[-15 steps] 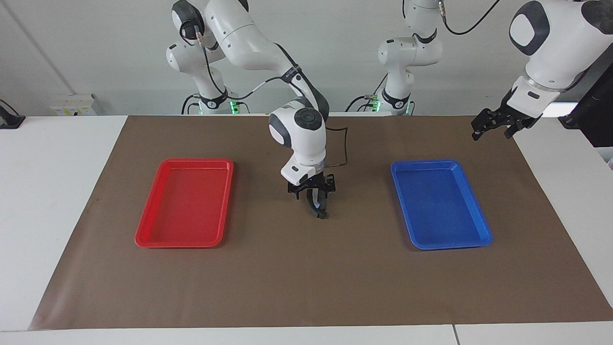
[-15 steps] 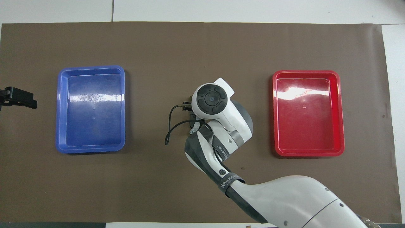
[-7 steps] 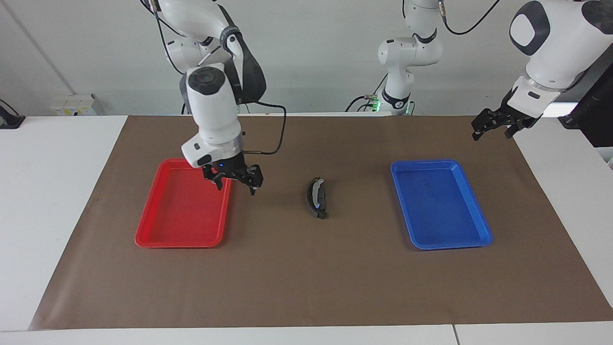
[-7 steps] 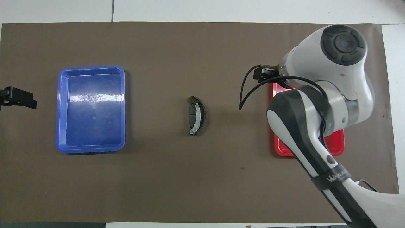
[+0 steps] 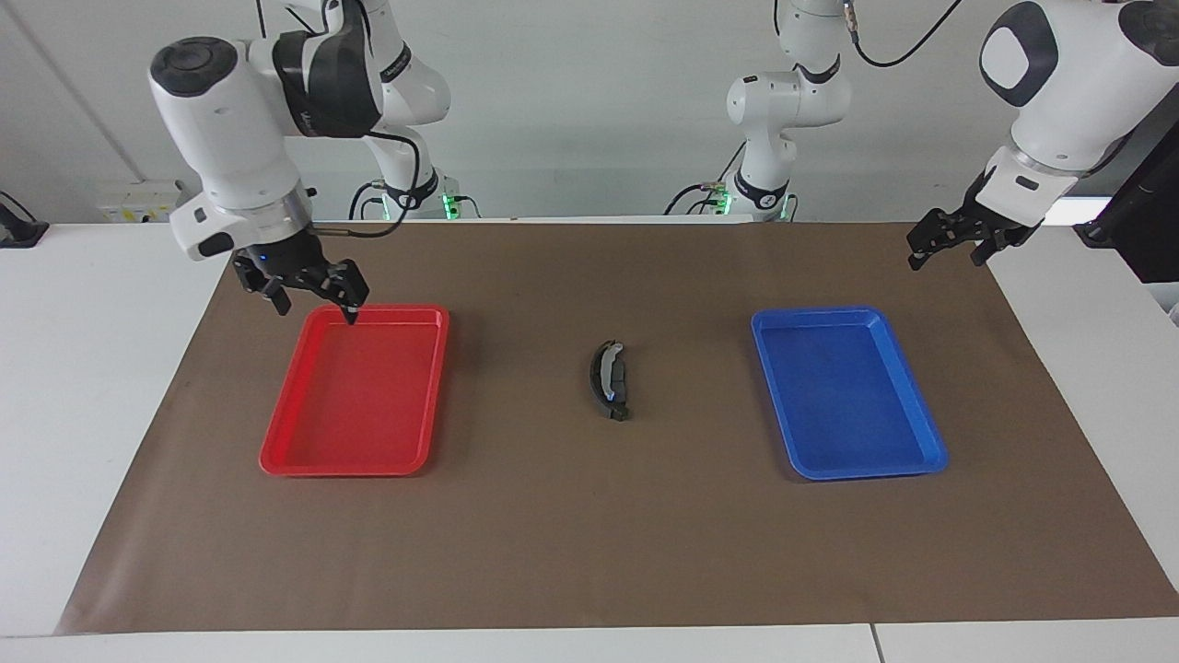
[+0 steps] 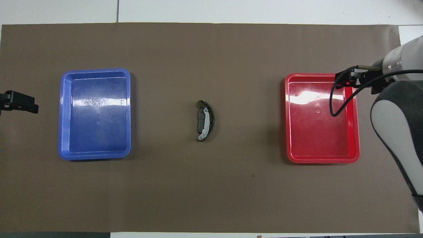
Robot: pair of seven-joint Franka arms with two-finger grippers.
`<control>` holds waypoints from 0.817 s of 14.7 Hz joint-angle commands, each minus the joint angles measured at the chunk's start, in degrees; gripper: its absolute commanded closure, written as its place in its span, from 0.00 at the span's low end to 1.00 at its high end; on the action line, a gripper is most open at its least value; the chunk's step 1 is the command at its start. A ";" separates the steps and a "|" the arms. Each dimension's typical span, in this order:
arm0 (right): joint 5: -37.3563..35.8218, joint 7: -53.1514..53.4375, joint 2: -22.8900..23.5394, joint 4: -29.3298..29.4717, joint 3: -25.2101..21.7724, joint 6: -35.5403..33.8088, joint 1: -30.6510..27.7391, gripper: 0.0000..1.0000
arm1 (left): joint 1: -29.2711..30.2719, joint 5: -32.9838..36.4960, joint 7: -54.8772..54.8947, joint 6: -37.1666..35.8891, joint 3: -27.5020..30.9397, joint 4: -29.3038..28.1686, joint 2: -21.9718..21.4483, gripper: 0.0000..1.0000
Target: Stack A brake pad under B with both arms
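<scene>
Lying mid-surface between a red tray (image 5: 355, 391) and a blue tray (image 5: 846, 394), crescent-shaped B (image 5: 605, 378) showed its silvery strip, stacked on A brake pad (image 6: 201, 118), dark and flat. Both the left end effector (image 5: 949, 241) and right end effector (image 5: 304, 287) hung spread, empty, over the brown mat (image 5: 589, 552).

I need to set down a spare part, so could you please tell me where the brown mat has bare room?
Bare mat lies between the red plastic tray and the stacked brake pad and crescent shoe, and between that stack and the blue plastic tray. The wide strip along the mat's edge farthest from the robots is bare too. Nowhere is crowded.
</scene>
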 commanded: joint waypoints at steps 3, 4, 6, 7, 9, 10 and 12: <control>0.38 -5.62 -4.59 1.89 0.65 -10.10 -3.47 0.00 | 0.25 1.07 -0.57 0.43 -0.16 0.10 -0.50 0.00; 0.38 -5.71 -4.51 2.52 -0.22 -11.69 -3.12 0.00 | 0.25 1.07 -0.57 0.43 -0.16 0.02 -0.50 0.00; 0.64 -5.80 -3.98 3.57 -1.28 -12.14 -1.45 0.00 | 0.25 1.07 -0.57 0.43 -0.16 0.01 -0.50 0.00; 0.56 -5.80 -3.81 4.45 -1.28 -12.67 -1.27 0.00 | 0.25 1.07 -0.57 0.43 -0.16 0.01 -0.50 0.00; 0.64 -5.80 -3.63 4.63 -1.28 -13.11 -1.36 0.00 | 0.25 1.07 -0.57 0.43 -0.16 0.01 -0.42 0.00; 0.56 -5.54 -3.89 4.63 -1.20 -13.20 -1.27 0.00 | 0.25 1.07 -0.57 0.43 -0.16 0.01 -0.50 0.00; 0.56 -5.45 -3.98 4.63 -1.02 -13.55 -1.27 0.00 | 0.25 1.07 -0.57 0.43 -0.16 0.01 -0.50 0.00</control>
